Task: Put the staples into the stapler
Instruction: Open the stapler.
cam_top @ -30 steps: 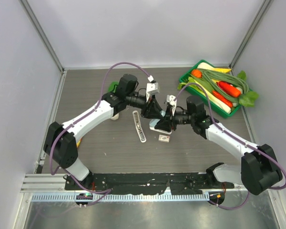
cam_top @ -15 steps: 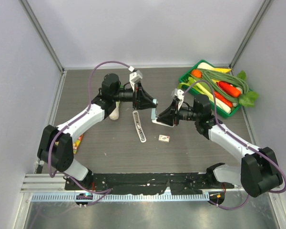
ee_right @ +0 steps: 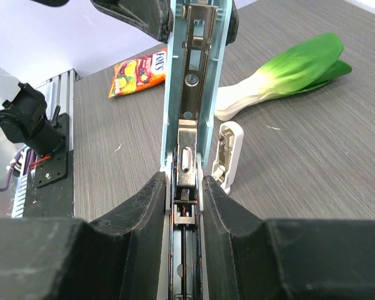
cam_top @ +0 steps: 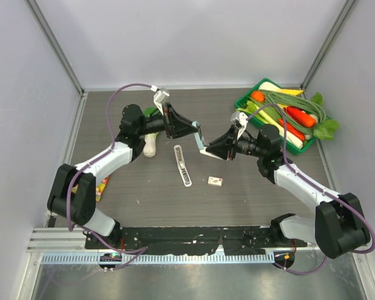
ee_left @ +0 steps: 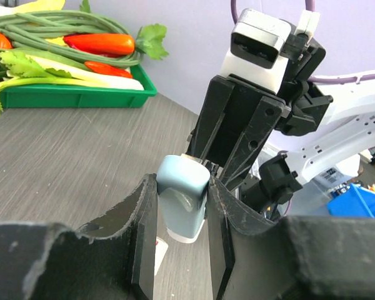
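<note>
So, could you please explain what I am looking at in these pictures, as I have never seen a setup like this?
These are two robot arms bolted at the near edge of a table. The wide picture looks down from above and behind them. The other two come from a camera on each wrist, so each shows its own fingers up close. The left fingers and the right fingers each clamp one end of a pale blue bar with a metal strip inside, held off the table. Lying on the table are a slim white object with metal parts, a small staple box, a leafy vegetable and a snack packet. A green tray of vegetables sits at the far right.
</note>
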Available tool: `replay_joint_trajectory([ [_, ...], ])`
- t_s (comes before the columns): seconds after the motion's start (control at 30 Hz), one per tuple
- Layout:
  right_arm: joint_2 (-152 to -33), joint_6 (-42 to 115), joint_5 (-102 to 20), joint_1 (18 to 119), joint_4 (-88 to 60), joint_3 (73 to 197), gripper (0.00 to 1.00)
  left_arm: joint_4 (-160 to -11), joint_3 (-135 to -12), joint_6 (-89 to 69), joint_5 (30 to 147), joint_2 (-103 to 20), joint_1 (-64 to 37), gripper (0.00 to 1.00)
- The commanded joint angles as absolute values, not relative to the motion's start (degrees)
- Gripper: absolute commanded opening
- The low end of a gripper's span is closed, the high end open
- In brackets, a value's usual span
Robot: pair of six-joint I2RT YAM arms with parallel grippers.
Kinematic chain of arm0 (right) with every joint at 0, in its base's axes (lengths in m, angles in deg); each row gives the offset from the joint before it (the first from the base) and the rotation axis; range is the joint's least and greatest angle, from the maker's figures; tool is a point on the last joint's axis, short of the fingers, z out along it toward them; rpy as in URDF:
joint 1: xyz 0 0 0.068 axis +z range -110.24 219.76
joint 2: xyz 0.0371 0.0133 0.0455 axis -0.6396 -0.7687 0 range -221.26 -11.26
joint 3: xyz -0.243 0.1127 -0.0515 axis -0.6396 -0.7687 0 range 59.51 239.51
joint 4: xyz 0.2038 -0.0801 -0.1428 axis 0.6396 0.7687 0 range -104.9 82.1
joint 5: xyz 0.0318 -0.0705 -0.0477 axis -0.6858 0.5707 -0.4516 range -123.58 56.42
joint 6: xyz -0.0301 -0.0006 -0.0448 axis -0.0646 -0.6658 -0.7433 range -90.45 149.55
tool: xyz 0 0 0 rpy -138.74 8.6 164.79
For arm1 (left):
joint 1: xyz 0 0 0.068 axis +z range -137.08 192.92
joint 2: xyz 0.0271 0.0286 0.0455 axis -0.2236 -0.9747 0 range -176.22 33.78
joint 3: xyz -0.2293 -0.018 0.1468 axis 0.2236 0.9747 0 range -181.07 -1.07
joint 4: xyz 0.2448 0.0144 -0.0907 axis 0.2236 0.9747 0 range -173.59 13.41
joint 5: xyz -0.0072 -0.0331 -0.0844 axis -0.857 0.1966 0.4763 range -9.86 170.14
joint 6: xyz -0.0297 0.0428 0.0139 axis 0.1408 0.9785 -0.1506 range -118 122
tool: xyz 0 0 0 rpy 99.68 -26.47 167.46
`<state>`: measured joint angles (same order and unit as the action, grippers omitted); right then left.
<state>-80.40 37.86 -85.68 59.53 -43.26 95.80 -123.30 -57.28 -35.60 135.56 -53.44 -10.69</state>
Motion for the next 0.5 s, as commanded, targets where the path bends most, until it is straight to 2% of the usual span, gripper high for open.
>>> replay_joint_trajectory([
  [0.0,-79.02,40.35,-85.88,59.1,-44.43,94.32,0.01,-138.08,-56.8,-40.53,125.67,-49.72,-7.03,0.0],
  [0.47,-80.69,39.13,-90.36,60.07,-42.06,96.07,0.01,-136.78,-57.14,-35.88,137.0,-50.6,-10.81,0.0],
])
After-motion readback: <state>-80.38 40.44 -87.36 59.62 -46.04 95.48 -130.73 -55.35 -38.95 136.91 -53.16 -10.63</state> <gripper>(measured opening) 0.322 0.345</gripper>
